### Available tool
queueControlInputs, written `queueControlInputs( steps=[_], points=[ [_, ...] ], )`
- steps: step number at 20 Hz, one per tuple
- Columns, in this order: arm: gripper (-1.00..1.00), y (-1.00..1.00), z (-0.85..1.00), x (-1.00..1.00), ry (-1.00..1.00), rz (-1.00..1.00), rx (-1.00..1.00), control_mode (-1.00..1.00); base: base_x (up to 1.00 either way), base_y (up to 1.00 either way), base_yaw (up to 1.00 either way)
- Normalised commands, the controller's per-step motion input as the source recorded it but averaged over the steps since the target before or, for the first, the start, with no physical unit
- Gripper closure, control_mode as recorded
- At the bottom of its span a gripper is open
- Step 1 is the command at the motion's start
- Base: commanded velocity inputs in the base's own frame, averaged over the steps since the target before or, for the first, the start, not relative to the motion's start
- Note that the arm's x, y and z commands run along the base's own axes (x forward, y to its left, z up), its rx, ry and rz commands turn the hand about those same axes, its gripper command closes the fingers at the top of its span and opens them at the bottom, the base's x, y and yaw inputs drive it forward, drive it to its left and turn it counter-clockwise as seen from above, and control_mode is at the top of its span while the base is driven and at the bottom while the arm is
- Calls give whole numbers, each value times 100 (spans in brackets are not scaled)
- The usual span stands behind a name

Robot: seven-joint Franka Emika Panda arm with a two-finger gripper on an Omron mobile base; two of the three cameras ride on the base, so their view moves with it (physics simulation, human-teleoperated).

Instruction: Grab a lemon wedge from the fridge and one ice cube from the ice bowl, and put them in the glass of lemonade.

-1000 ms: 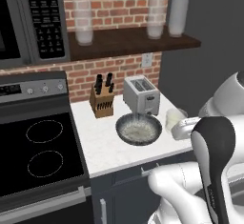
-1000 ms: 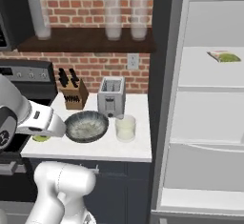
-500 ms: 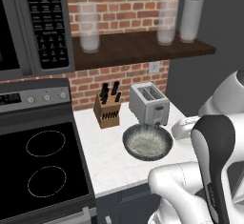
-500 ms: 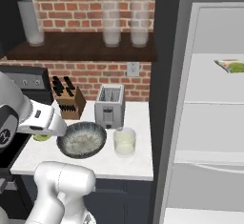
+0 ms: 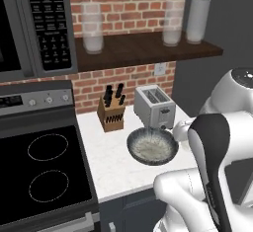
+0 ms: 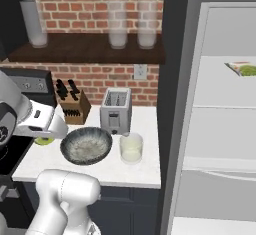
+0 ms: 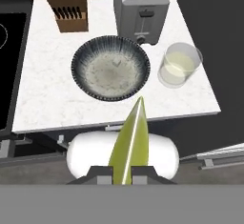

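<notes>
One thin edge of the lemon wedge (image 7: 129, 144) is all your gripper (image 7: 123, 172) pinches between its nearly closed jaws, so it may slip before reaching the glass of lemonade (image 7: 178, 66) ahead, right, beyond the ice bowl (image 7: 110, 67).

Three cameras trained on one stretch of kitchen counter.
The left base view looks forward and down from behind the arm, taking in the stove (image 5: 44, 169) and counter (image 5: 113, 162). The right base view faces the same counter from the other side, with the fridge (image 6: 220, 114) alongside. Both share the ice bowl (image 5: 152, 146) and toaster (image 5: 154, 107). The hand view looks steeply down from close above the bowl, toaster and glass of lemonade (image 7: 179, 65).
</notes>
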Motion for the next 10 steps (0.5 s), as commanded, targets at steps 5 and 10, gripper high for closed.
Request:
queueControlInputs(
  steps=[5, 10],
  points=[
    [100, -15, -3, 11, 0, 0, -5, -100, 0, 0, 0],
    [100, -78, -15, 92, 8, 0, -3, -100, 0, 0, 0]
  ],
)
